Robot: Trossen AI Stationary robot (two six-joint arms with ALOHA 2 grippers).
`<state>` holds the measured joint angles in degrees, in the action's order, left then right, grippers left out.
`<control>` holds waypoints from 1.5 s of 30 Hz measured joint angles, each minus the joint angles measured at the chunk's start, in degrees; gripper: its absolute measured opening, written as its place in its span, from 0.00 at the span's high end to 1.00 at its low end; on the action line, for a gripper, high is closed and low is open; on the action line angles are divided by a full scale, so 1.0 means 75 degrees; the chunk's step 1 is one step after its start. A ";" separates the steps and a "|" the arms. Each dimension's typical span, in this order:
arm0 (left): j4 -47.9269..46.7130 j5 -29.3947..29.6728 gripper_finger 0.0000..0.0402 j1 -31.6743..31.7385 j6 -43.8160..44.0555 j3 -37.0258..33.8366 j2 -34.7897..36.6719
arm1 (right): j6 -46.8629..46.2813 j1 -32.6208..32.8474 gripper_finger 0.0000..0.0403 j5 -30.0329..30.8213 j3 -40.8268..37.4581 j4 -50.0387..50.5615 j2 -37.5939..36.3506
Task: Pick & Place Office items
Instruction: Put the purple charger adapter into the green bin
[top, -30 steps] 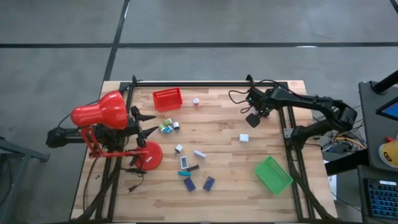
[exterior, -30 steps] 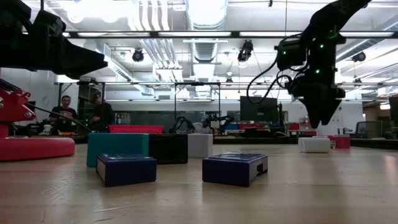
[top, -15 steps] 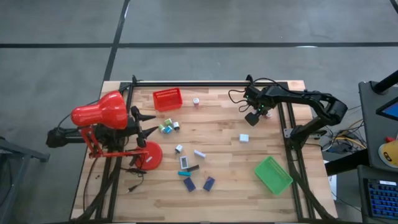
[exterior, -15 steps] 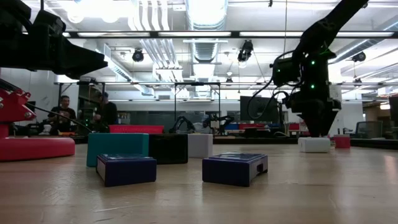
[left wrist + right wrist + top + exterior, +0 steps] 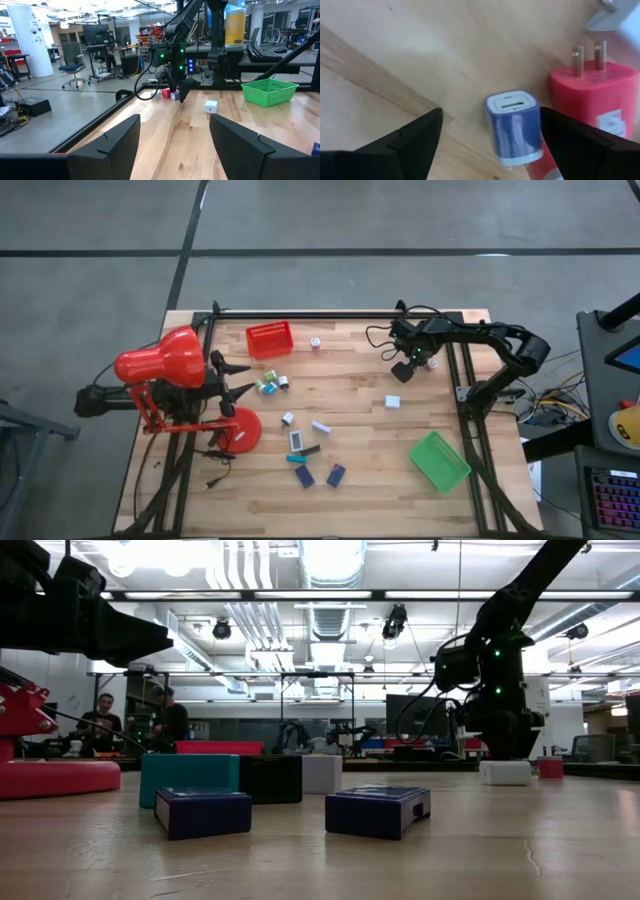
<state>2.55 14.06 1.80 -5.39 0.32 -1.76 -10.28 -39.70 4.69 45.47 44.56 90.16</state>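
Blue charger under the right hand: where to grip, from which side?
Grip the blue charger across its two long flat sides, coming straight down. It stands upright on the table with its port face showing, close beside the red plug, so keep that finger thin in the gap. The right hand is open, straddling it.

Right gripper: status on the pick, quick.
Right gripper open, low over blue charger plug, nothing held. Red plug close beside it, may crowd one finger. Left gripper open, empty, parked by the lamp.

Bright overhead ceiling lights [image 5: 330,565] glare white in the low view, the table [image 5: 350,390] beneath them is evenly lit with faint shadows, and the right wrist view is blurred
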 joint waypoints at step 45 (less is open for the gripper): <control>0.0001 -0.0003 0.39 -0.0003 0.0000 0.0000 0.0000 | -0.0370 0.0006 0.68 -0.0035 -0.0022 0.0220 0.0016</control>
<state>2.56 14.04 1.78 -5.39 0.31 -1.76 -13.06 -39.66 4.43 45.30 46.22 90.28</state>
